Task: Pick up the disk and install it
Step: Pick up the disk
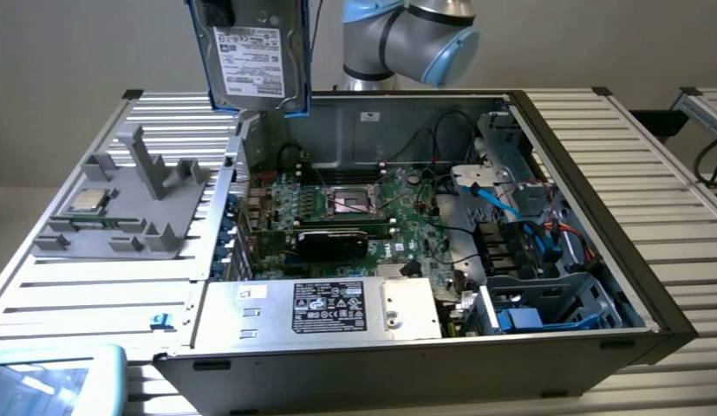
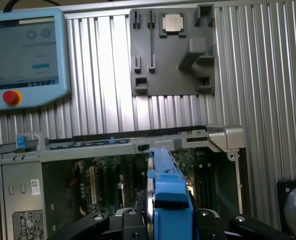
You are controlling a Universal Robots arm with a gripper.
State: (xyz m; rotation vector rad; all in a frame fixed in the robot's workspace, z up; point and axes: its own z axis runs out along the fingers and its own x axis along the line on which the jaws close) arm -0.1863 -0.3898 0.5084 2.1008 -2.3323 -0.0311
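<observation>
Exterior view: the disk [image 1: 251,56] hangs upright, high over the open computer case [image 1: 566,217]. In the wrist view the claw [image 2: 170,222] is clamped on it, one finger each side. It looks rigid, dense and knock-sensitive, with smooth faces that could slip; a firm hold near its middle suits it

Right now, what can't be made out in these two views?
- Exterior view: the top of the disk and the end effector's hold on it are cut off by the top edge.
- Exterior view: the label print is too small to read.
- Wrist view: the disk stands edge-on, so its faces are hidden, and it covers part of the board.
- Wrist view: the pendant screen text is too small to read.
</observation>
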